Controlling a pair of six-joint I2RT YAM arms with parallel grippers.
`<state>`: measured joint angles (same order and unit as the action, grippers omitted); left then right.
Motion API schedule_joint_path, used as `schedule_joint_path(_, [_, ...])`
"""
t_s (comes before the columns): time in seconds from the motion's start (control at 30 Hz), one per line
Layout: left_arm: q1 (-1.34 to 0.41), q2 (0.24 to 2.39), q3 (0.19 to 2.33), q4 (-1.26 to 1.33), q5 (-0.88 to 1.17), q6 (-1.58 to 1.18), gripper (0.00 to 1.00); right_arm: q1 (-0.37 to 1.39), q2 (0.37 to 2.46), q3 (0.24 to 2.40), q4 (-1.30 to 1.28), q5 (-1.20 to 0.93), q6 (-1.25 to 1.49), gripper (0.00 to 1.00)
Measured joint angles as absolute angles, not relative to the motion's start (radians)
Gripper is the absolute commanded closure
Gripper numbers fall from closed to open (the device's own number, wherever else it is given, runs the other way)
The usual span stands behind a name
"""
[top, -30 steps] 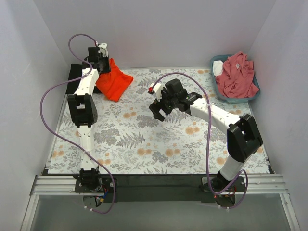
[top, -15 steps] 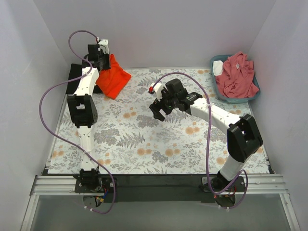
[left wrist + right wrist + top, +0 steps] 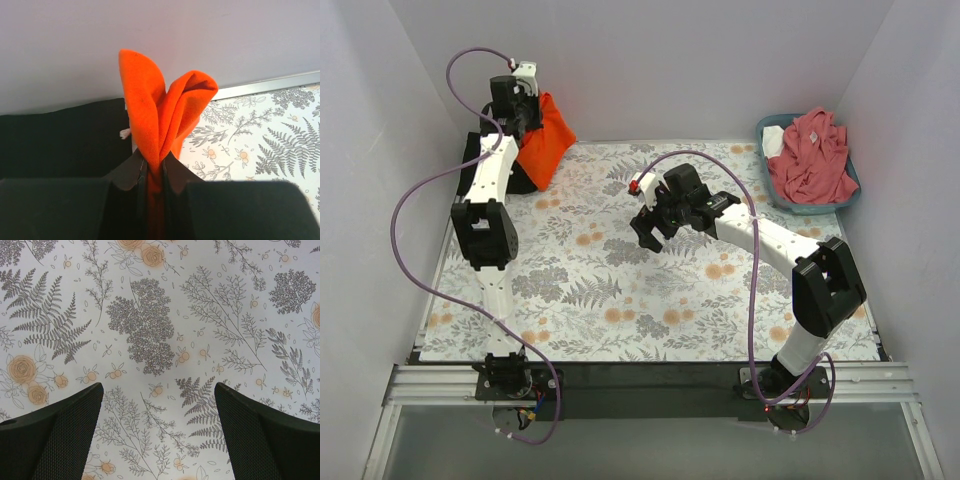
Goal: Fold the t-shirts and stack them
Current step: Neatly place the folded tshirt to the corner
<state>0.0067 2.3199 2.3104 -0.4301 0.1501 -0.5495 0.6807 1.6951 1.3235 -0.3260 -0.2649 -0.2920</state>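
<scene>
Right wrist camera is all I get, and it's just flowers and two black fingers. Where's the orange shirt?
Observer: The orange t-shirt hangs pinched in the left gripper, over the far left corner of the table.
Operator: Is anything near it?
Observer: Yes, a black t-shirt lies in that same corner, close beside it.
Operator: Any more shirts?
Observer: A pink t-shirt sits heaped in the basket at the far right.
</scene>
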Motion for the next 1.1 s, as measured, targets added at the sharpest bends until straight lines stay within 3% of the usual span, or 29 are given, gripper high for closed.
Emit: schedule_joint_path(1.1, [0.125, 2.369, 2.31, -0.358, 0.115, -0.466, 1.0, 0.681, 1.741, 1.324, -0.341, -0.287, -0.287, 0.02])
